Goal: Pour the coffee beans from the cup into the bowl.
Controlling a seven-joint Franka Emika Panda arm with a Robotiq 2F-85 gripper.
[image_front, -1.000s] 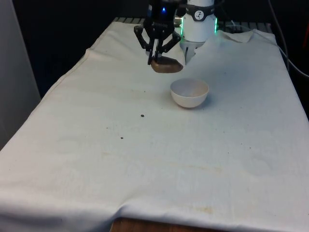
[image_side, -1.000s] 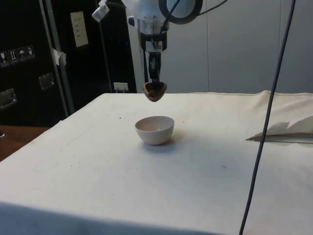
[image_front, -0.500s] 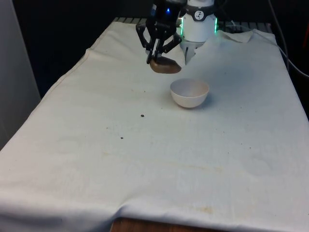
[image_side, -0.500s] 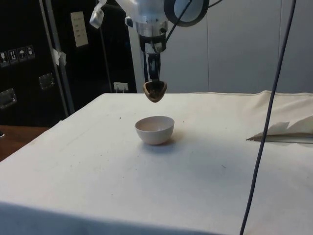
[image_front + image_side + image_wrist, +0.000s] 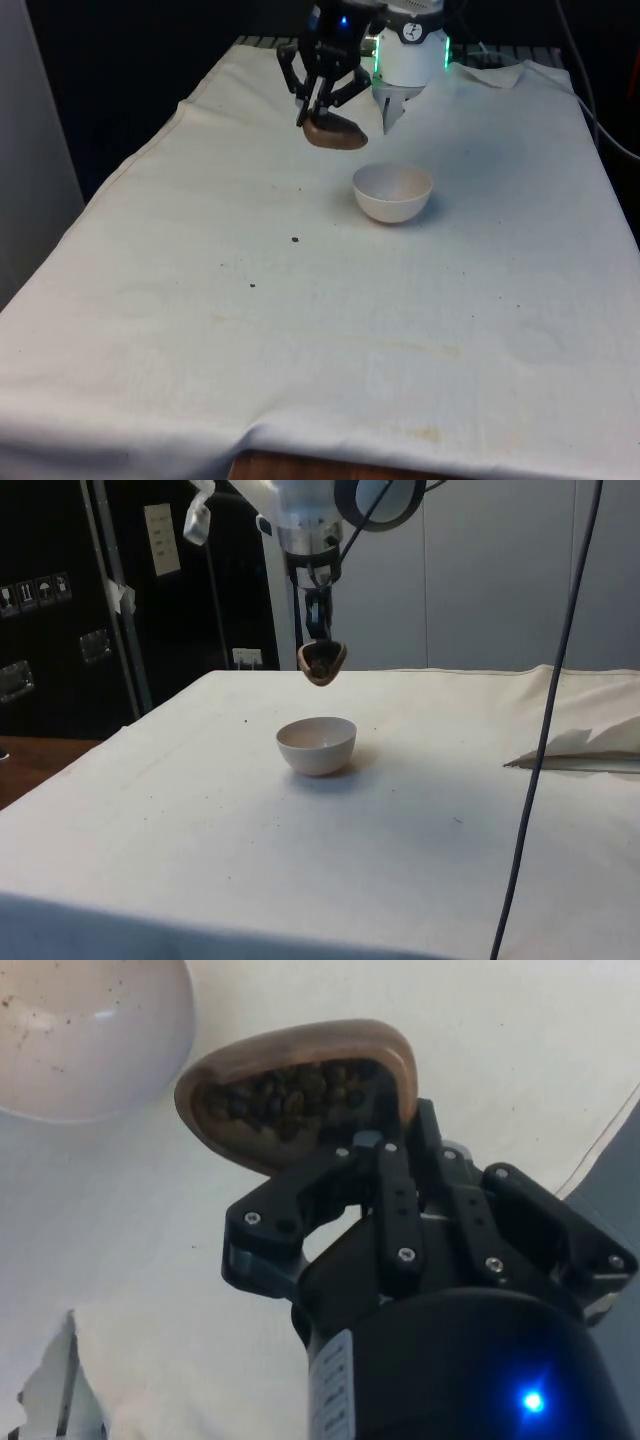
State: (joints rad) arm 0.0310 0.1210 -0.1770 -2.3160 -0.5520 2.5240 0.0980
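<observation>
A brown wooden cup (image 5: 335, 131) hangs in the air above the cloth, with my gripper (image 5: 318, 108) shut on its rim. Dark coffee beans (image 5: 290, 1100) fill the cup (image 5: 300, 1085), which tilts slightly. A white bowl (image 5: 392, 192) sits on the cloth below the cup and to the front view's right of it. In the side view the cup (image 5: 322, 663) floats just above the bowl (image 5: 317, 744), held by the gripper (image 5: 319, 640). From the wrist, the bowl (image 5: 85, 1035) looks empty apart from small specks.
A few stray beans (image 5: 295, 239) lie on the white cloth (image 5: 300, 330) to the front view's left of the bowl. A folded piece of cloth (image 5: 585, 748) lies at the side view's right. A black cable (image 5: 545, 740) hangs down in front of the side camera.
The gripper has lifted the cup a little higher and shifted it slightly towards the front view's left. The bowl has not moved.
</observation>
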